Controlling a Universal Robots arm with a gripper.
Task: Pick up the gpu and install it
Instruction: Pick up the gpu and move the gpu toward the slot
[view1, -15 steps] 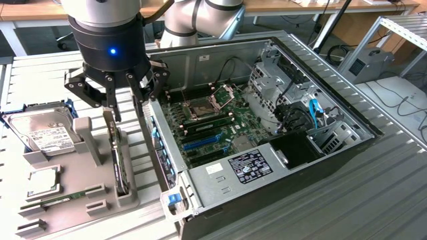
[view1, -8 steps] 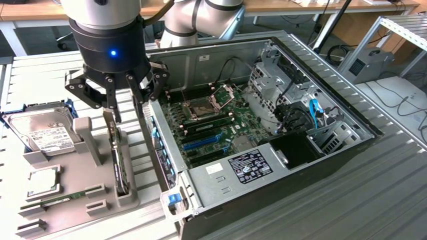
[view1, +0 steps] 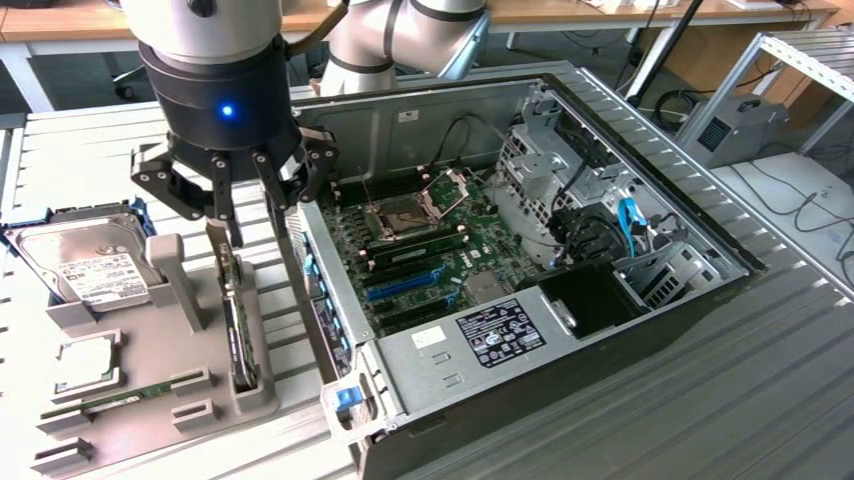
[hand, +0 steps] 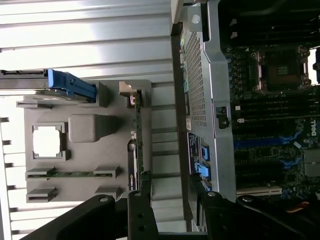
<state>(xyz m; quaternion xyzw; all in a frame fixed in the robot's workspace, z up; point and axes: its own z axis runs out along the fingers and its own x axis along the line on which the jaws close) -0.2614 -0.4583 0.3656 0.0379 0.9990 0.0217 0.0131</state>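
Observation:
The gpu (view1: 240, 335) stands on its long edge in a slot of the grey parts holder (view1: 160, 420), at the exterior view's left beside the open computer case (view1: 694, 300). In the wrist view the gpu (hand: 139, 135) shows as a thin green edge. My gripper (view1: 258, 228) hangs just above the card's upper end with its black fingers open and nothing between them. In the wrist view the gripper (hand: 172, 210) has one finger (hand: 141, 210) in line with the card's edge. The motherboard (view1: 434, 245) lies bare in the case, with blue expansion slots (view1: 407, 283).
On the holder are a silver hard drive (view1: 87, 265) in a blue bracket, a CPU (view1: 83, 362) and a RAM stick (view1: 127, 398). The case wall (view1: 314, 300) rises close beside the card's slot. A ribbed metal table (view1: 667, 420) carries everything.

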